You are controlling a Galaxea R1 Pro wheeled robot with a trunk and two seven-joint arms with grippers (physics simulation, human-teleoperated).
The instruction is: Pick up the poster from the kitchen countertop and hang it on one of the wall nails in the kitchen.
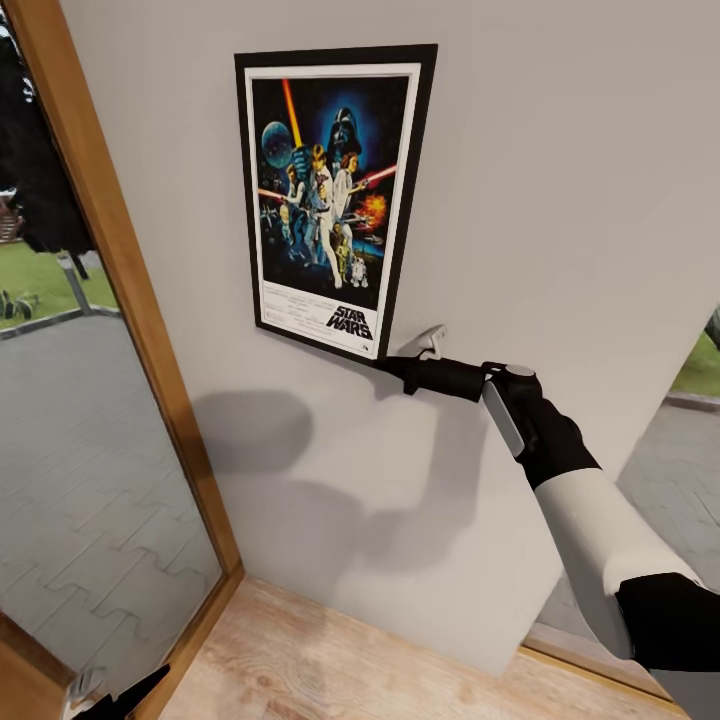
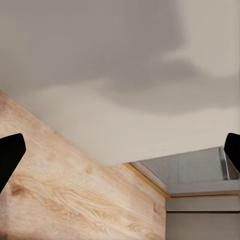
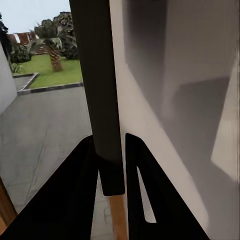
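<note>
Poster (image 1: pixel 333 198) is up against the pale wall (image 1: pixel 560 180), upright, its long axis running top to bottom with the title lettering at the lower end and the artwork facing out into the room. It leans slightly off plumb, the top edge shifted toward the right. The right gripper (image 1: pixel 393 366) is clamped on the lower right corner of the black frame; in the right wrist view the two dark fingers (image 3: pixel 82 200) sit close on either side of the frame's edge (image 3: pixel 102 100). The left gripper (image 2: pixel 120 155) hangs low near the wooden countertop (image 2: pixel 65 200), its tips wide apart and holding nothing.

No nail can be made out; if one is there, the poster covers it. The step in hand looks like seating the frame on the nail, and doing it well probably means keeping the back flat to the wall, easing the frame down until it catches, and straightening the tilt before letting go. Releasing while the frame is not yet caught would risk it sliding down to the countertop.
</note>
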